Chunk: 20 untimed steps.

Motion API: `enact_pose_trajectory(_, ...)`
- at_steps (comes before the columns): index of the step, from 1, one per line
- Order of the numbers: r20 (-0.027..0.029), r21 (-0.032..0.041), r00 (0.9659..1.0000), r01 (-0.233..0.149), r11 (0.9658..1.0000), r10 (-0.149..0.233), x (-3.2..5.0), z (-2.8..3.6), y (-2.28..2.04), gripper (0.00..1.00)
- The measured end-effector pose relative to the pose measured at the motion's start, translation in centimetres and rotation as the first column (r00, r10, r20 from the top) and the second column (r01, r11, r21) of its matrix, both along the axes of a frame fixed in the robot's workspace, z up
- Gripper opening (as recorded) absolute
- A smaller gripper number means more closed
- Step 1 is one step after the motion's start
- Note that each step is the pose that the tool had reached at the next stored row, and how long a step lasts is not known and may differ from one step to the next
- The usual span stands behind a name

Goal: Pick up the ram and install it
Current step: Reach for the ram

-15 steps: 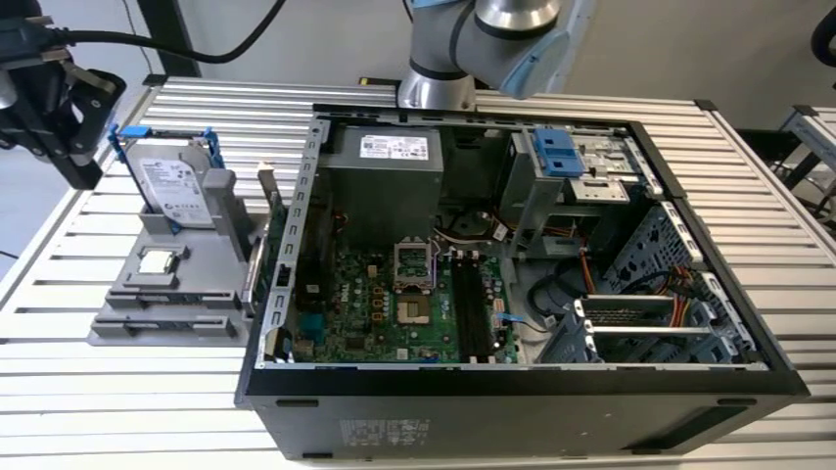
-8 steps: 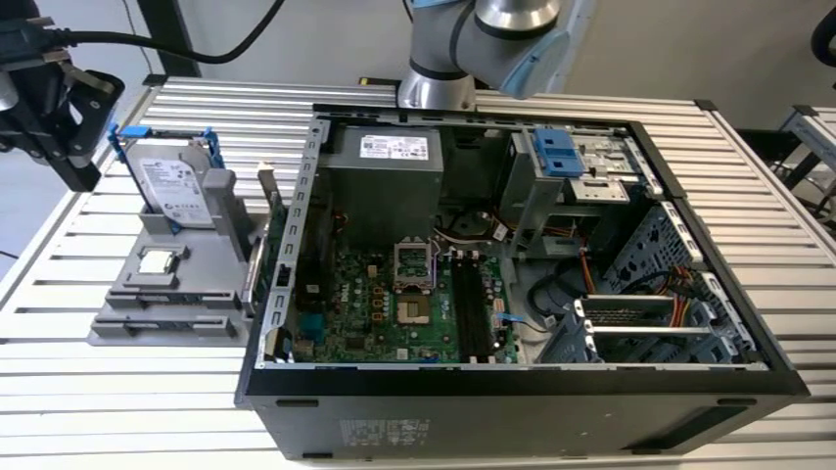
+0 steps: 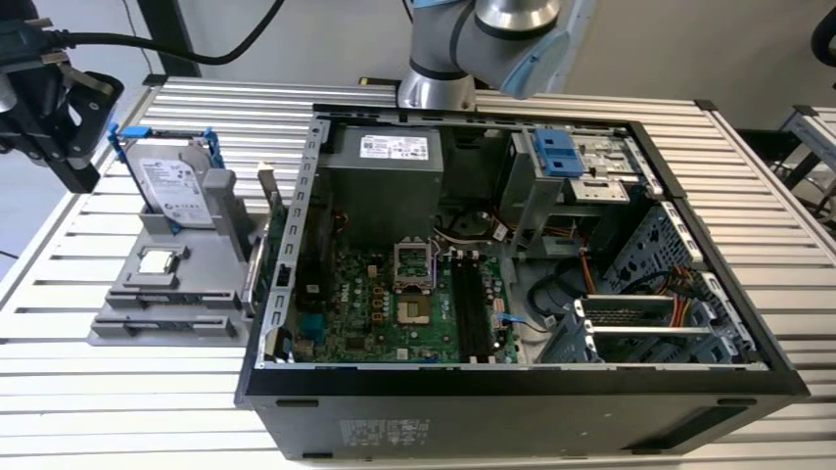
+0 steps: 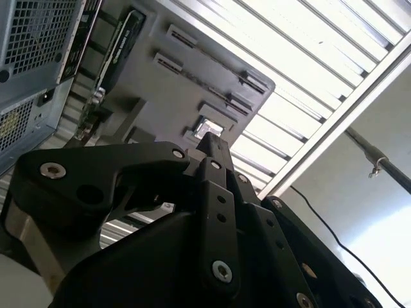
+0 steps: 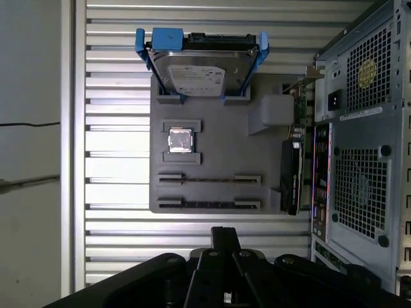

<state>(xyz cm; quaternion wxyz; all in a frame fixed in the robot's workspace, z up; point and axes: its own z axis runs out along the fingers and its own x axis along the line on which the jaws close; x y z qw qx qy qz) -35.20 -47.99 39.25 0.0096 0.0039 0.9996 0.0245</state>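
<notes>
Far on the exterior view's left the pincer (image 3: 78, 176) hangs over the table (image 3: 53, 392), above the grey tray (image 3: 131, 331). Its tips are pinched together with nothing in them, and my guess is it's sizing up the parts from above.

The tray gives every part its own pocket. The drive (image 5: 202, 74) stands upright in blue rails and the processor (image 5: 180, 141) lies flat in a square recess.

The ram (image 5: 209, 205) looks to sit in the slot nearest the pincer, on edge, I reckon so its top edge is free to grab. From the first wrist view it's just a thin dark strip, about as long as the drive, and I can't make out any chips.

Further right the case (image 3: 523, 401) lies open on its side, so the memory slots (image 3: 480, 304) face up.
</notes>
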Motion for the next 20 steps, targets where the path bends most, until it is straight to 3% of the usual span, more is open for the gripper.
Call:
enact_pose_trajectory(15,0.0,0.0,1.0,0.0,1.0,0.0,0.0,0.0,-0.03,0.0)
enact_pose_trajectory(20,0.0,0.0,0.9991,-0.042,0.9991,0.042,0.0,0.0,-0.04,0.0)
